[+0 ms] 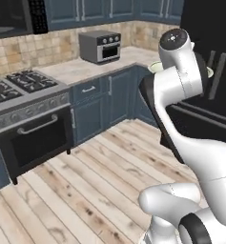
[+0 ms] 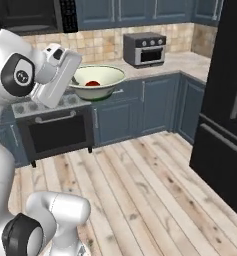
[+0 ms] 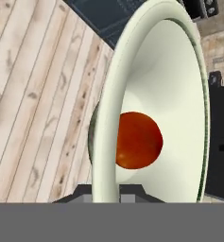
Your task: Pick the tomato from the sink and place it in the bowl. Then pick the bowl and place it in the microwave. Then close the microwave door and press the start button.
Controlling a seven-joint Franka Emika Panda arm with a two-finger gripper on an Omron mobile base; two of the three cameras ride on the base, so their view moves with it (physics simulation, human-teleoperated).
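Observation:
My gripper (image 2: 75, 79) is shut on the near rim of the pale bowl (image 2: 97, 80) and holds it in the air above the floor, in front of the stove. The tomato (image 2: 92, 83) lies inside the bowl. In the hand view the bowl (image 3: 108, 142) stands edge-on between my fingertips (image 3: 132, 192), with the tomato (image 3: 138, 140) against its inner wall. In the left base view my arm covers most of the bowl (image 1: 155, 66). The black microwave (image 1: 9, 19) hangs above the stove with its cavity showing; its door is cut off at the frame edge. The sink is out of view.
A stove with an oven (image 1: 28, 119) stands under the microwave. A grey toaster oven (image 1: 101, 46) sits on the corner counter (image 1: 81, 69). Blue cabinets (image 2: 155, 100) run along the wall. A black fridge (image 2: 225, 110) rises on the right. Wooden floor (image 2: 140, 190) spreads between them.

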